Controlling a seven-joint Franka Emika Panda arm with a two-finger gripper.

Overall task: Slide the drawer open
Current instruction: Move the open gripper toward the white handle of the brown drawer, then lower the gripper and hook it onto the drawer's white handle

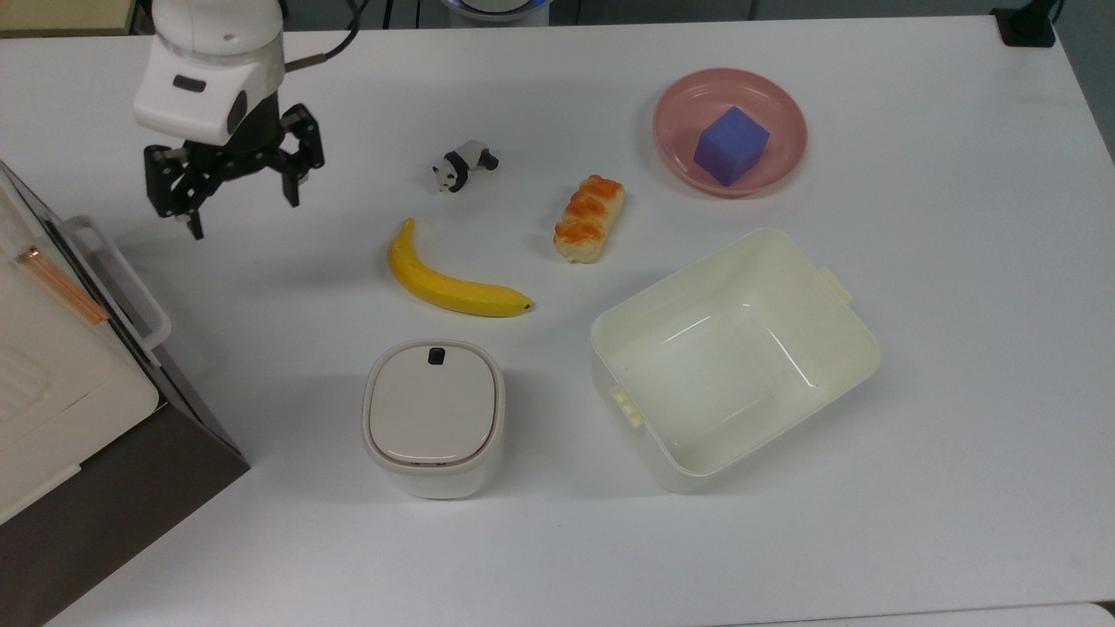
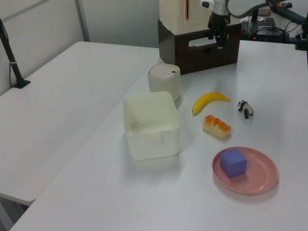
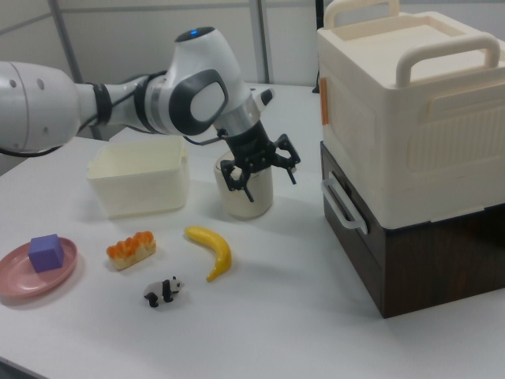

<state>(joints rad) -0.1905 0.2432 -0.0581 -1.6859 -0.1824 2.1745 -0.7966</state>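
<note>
The drawer (image 3: 353, 241) has a dark brown front and a white bar handle (image 1: 119, 285), and it sits shut in the dark cabinet at the top view's left edge. Its handle (image 3: 342, 208) faces the table in the right view, and its front (image 2: 207, 50) stands at the far end in the left view. My gripper (image 1: 243, 210) hangs open over the table, right of and above the handle in the top view, not touching it. In the right view the gripper (image 3: 264, 178) is left of the handle. In the left view the gripper (image 2: 215, 39) is in front of the drawer front.
A cream appliance (image 1: 48, 374) sits on the cabinet. On the table lie a banana (image 1: 453, 286), a toy panda (image 1: 464, 165), a bread roll (image 1: 590, 218), a lidded white canister (image 1: 433, 416), a cream bin (image 1: 841, 344) and a pink plate (image 1: 675, 144) holding a purple cube (image 1: 732, 144).
</note>
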